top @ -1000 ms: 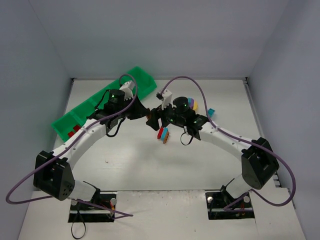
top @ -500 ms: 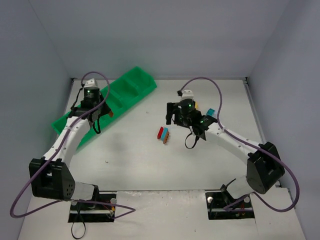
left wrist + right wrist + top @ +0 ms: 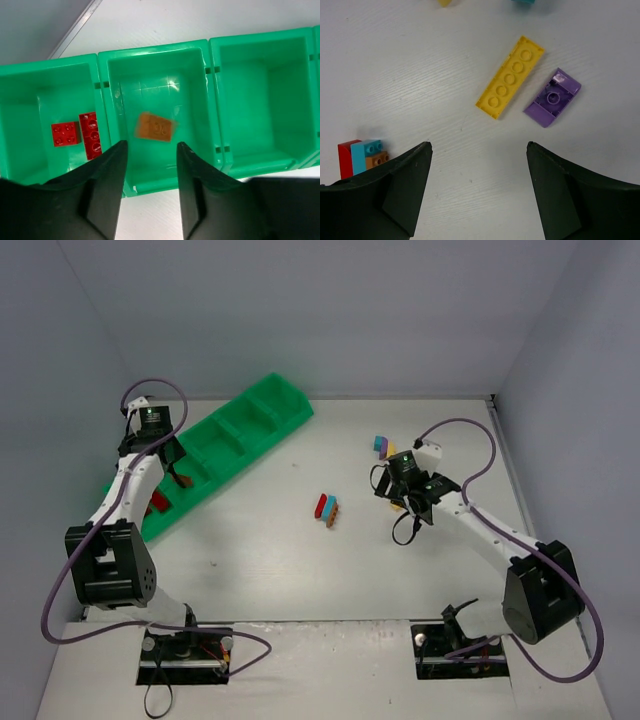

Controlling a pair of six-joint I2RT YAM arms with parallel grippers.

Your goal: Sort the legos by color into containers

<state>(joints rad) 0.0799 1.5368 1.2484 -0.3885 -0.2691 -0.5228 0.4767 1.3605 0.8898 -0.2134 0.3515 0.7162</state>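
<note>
The green tray (image 3: 262,410) lies diagonally at the far left. My left gripper (image 3: 172,468) hangs open over it. In the left wrist view the gripper (image 3: 151,150) is above the near wall of a compartment of the tray (image 3: 155,47), and a blurred brown-orange brick (image 3: 156,126) is inside it. Two red bricks (image 3: 90,135) lie in the compartment to the left. My right gripper (image 3: 400,495) is open and empty above the table. Ahead of it (image 3: 479,147) lie a long yellow brick (image 3: 510,76) and an upturned purple brick (image 3: 552,97). A red, teal and orange stack (image 3: 327,508) lies mid-table.
A purple, teal and yellow cluster (image 3: 383,447) lies beyond the right gripper. The stack also shows at the lower left of the right wrist view (image 3: 362,154). The tray compartment to the right (image 3: 265,100) holds nothing. Grey walls enclose the table.
The left arm swung left along the tray and let go of the brown-orange brick into a compartment. The right arm moved right, away from the stack, and uncovered the far cluster.
</note>
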